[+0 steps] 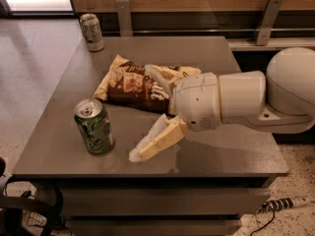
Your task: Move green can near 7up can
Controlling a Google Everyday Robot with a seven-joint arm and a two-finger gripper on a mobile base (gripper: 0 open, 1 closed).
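The green can point(94, 127) stands upright near the front left of the grey table point(59, 151); its side is mottled dark and bright green and its top is silver. The 7up can point(92, 32), pale silvery-white, stands upright at the far left corner. My gripper point(147, 114) hangs over the table's middle, to the right of the green can and apart from it. It is open and empty: one finger point(153, 142) points down-left toward the front edge, the other point(158, 76) lies over the chip bag.
A brown and yellow chip bag point(133, 85) lies flat in the table's middle, between the two cans, partly hidden by my gripper. A wooden wall with metal brackets point(268, 18) runs behind the table. Cables point(275, 205) lie on the floor at the front right.
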